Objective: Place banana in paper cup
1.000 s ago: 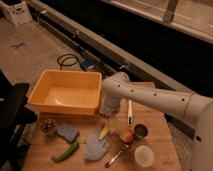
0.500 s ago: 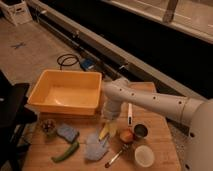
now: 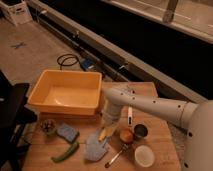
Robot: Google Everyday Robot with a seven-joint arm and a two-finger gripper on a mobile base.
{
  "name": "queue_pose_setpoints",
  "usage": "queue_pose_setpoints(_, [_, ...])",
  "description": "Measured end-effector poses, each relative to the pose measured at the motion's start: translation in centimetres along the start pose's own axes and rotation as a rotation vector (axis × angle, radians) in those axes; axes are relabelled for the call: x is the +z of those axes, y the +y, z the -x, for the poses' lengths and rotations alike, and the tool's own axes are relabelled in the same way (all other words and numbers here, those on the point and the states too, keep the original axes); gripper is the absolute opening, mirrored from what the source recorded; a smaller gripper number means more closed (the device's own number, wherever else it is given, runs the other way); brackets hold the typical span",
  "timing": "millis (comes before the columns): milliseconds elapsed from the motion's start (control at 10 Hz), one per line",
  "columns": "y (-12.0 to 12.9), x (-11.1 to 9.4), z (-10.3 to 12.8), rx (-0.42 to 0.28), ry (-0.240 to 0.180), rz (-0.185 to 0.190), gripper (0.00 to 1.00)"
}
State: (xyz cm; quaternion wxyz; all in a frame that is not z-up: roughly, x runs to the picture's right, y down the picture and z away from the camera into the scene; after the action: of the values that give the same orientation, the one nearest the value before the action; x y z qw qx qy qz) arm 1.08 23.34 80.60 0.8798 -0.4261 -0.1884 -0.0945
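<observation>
The small yellow banana [image 3: 103, 134] lies on the wooden table [image 3: 150, 150], at the upper right edge of a pale blue cloth [image 3: 95, 148]. My gripper [image 3: 109, 120] hangs down at a slight tilt from the white arm [image 3: 150, 104] and sits right over the banana's upper end. The white paper cup [image 3: 143, 156] stands at the front right of the table, empty, well to the right of the gripper. An orange-red apple [image 3: 126, 135] and a dark metal cup [image 3: 140, 131] stand between the banana and the paper cup.
A yellow bin [image 3: 67, 92] fills the back left of the table. A green pepper [image 3: 65, 152], a blue sponge [image 3: 67, 132] and a small dark bowl [image 3: 48, 126] lie at the front left. A spoon [image 3: 116, 157] lies beside the cloth. A white marker [image 3: 130, 116] lies behind the apple.
The arm has lowered, bringing the gripper down onto the banana. The objects on the table have not moved.
</observation>
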Motion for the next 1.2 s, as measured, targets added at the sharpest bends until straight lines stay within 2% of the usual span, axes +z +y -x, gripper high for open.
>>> queue_pose_setpoints(300, [0.3, 0.5, -0.2, 0.009, -0.003, -0.005, 0.09])
queue_pose_setpoints(400, [0.3, 0.0, 0.0, 0.005, 0.006, -0.019, 0.02])
queue_pose_setpoints(600, [0.2, -2.3, 1.0, -0.012, 0.029, -0.058, 0.0])
queue_pose_setpoints(1000, [0.2, -10.1, 3.9, -0.056, 0.104, -0.167, 0.0])
queue_pose_setpoints(1200, [0.8, -12.6, 4.8, -0.06, 0.117, -0.188, 0.0])
